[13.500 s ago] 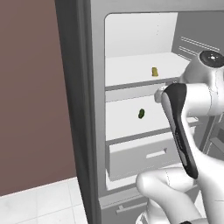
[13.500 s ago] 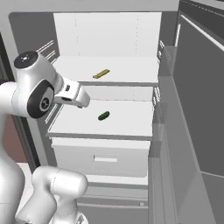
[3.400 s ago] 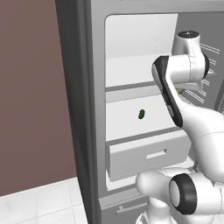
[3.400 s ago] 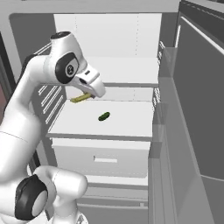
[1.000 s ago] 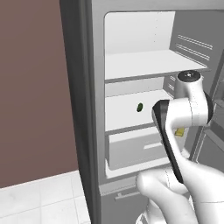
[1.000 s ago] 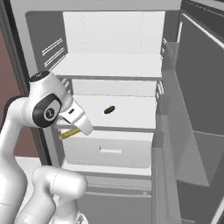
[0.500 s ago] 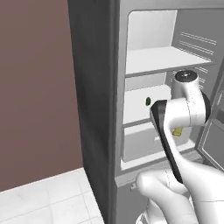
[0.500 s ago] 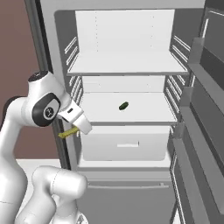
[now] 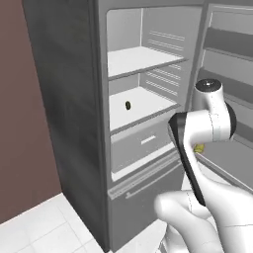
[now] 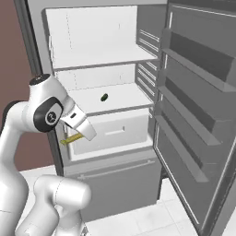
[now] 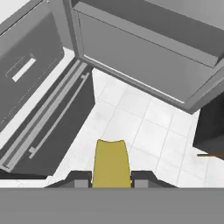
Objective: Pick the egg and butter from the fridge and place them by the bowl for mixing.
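Observation:
My gripper (image 11: 111, 180) is shut on the butter (image 11: 111, 162), a thin yellow stick that juts out between the two dark fingertips. In the right base view the butter (image 10: 70, 138) pokes out below the white hand, in front of the fridge's drawer. Its yellow end (image 9: 199, 147) peeks past the forearm in the left base view. The grey fridge (image 9: 74, 99) stands open, with white shelves inside. The egg and the bowl are out of view.
A small dark green oblong item (image 10: 104, 97) lies on the middle shelf. The open fridge door (image 10: 198, 115) with ribbed racks stands to the right. Below the hand are white floor tiles (image 11: 144, 118) and the fridge's lower front (image 11: 48, 127).
The whole picture has shifted, so the base has moved and now looks at the fridge from another angle. The arm holds the same pose with the butter still gripped.

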### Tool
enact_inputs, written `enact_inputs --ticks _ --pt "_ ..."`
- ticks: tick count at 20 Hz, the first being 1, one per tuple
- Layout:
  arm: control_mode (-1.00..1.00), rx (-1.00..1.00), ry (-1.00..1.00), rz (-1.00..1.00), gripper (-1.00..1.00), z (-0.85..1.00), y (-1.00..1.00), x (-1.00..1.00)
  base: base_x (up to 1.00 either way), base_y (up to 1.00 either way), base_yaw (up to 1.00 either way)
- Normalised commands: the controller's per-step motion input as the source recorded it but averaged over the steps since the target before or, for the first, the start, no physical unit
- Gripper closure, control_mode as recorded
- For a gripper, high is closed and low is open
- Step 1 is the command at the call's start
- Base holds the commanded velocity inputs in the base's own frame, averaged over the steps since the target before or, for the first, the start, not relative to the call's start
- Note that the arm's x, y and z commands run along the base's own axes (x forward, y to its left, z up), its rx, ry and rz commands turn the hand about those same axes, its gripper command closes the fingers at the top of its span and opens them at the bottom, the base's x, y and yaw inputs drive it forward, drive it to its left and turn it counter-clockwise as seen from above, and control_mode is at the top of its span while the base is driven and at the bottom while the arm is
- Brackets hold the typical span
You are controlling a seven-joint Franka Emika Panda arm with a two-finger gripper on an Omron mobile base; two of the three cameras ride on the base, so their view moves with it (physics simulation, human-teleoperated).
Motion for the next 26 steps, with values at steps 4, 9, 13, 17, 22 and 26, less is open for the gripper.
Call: enact_inputs --ticks 4,9,13,17,22,26 --pt "1.00 0.00 0.00 0.00 1.00 0.00 0.00 0.00 -0.69 0.23 -0.50" --pt "1.00 0.00 0.00 0.00 1.00 0.00 0.00 0.00 -0.71 0.20 -0.48" --pt "1.00 0.00 0.00 0.00 1.00 0.00 0.00 0.00 -0.63 0.14 -0.57" --pt "1.00 0.00 0.00 0.00 1.00 0.00 0.00 0.00 -0.36 0.11 -0.81" --pt "1.00 0.00 0.00 0.00 1.00 0.00 0.00 0.00 -0.29 0.07 -0.85" --pt "1.00 0.00 0.00 0.00 1.00 0.00 0.00 0.00 -0.22 0.06 -0.88"
